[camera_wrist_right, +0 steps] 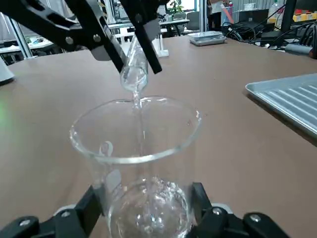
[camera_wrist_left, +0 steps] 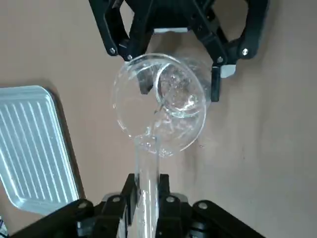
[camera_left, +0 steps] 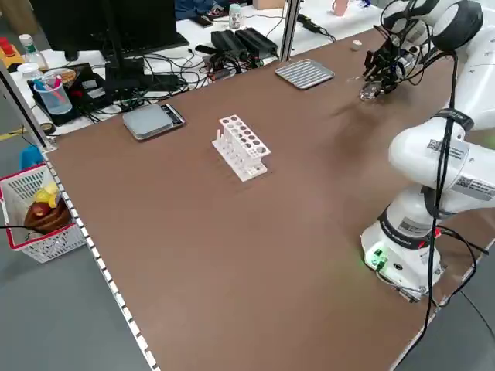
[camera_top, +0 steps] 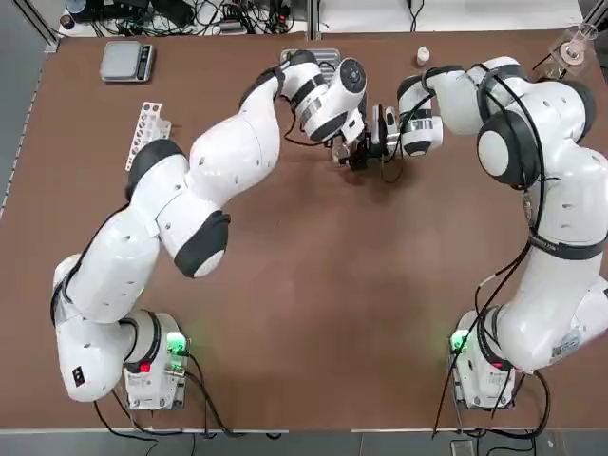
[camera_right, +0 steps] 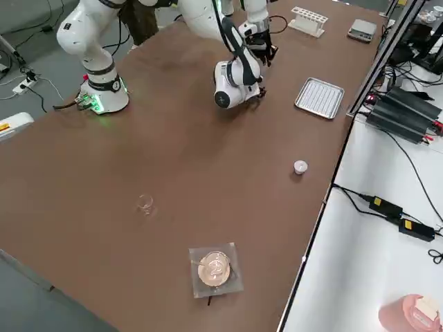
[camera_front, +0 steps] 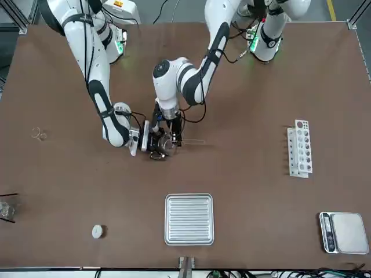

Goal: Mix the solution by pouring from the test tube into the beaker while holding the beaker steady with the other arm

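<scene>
Two closed claws were seen: a test tube (camera_wrist_right: 134, 74) was gripped by the left claw (camera_wrist_left: 147, 181), and liquid was poured into the beaker (camera_wrist_right: 141, 173), clasped by the right claw (camera_wrist_right: 148, 198), above the worktop (camera_top: 332, 285).

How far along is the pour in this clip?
Done: the clear glass test tube is clamped in the left gripper and tipped over the round-rimmed clear glass beaker, which the right gripper holds.
In hand: a clear stream is falling into the beaker, churning the liquid there.
Left: likely emptying the tube and finishing the mix.
</scene>
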Tool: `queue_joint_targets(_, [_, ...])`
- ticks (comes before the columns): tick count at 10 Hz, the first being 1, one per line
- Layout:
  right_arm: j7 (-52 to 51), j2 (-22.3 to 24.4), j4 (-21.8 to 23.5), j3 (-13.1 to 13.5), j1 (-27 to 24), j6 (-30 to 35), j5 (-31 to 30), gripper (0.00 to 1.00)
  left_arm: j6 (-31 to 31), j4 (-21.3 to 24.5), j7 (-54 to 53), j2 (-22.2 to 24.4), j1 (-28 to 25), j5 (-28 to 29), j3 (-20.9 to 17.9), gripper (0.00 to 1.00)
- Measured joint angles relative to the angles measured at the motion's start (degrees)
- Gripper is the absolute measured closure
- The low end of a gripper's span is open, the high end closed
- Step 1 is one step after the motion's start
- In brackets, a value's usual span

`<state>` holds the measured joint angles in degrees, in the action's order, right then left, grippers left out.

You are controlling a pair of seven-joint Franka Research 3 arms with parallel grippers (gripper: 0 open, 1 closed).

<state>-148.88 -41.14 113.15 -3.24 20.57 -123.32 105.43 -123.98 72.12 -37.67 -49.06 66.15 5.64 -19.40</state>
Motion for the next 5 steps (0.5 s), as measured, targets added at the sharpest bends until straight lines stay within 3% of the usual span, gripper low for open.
queue_joint_targets(5, [0.0, 0.0, 0.0, 0.0, 0.0, 0.0, 0.0, 0.22, 2.25, -2.21, -0.01, -0.36, 0.48, 3.03, 0.0, 0.78])
